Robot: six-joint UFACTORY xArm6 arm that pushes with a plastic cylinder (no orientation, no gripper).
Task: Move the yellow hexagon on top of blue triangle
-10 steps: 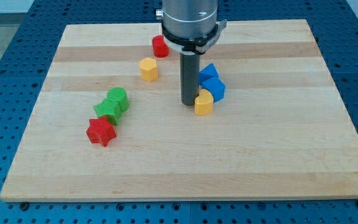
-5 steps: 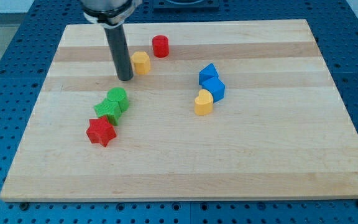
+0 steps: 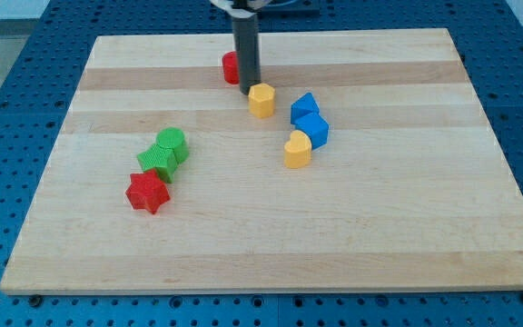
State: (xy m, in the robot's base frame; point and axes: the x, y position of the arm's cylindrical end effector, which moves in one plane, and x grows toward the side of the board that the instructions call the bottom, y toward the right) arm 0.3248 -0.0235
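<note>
A pale wooden board [image 3: 271, 245] lies on a blue perforated table [image 3: 7, 109], filling most of the view; its grain runs in light and darker bands from the view's left to its right.

The dark rod comes down from the view's top, and its lower end, the tip [image 3: 247, 92], rests on the board in the upper middle; it carries no jaws, so there is nothing on it to open, close or grasp, and it holds nothing. The tip stands just to the left of the yellow hexagon [image 3: 261, 100] and slightly above it, touching it or very nearly so; which of the two cannot be told. Behind the rod, on its left, a red cylinder [image 3: 231, 66] shows in part, the rod covering its right edge.

The yellow hexagon sits near the blue triangle [image 3: 303, 104] but apart from it, to its left, with bare board between them; it is not on the triangle. The blue triangle touches a blue cube [image 3: 312, 130] just below it; a yellow heart [image 3: 297, 150] lies against the cube's lower left corner.

Well apart, toward the view's left, three more blocks form a slanting group: a green block [image 3: 172, 143] with a rounded top, a second green block [image 3: 156, 161] pressed against its lower left, whose shape cannot be made out, and a red star [image 3: 148, 193] just below that.
</note>
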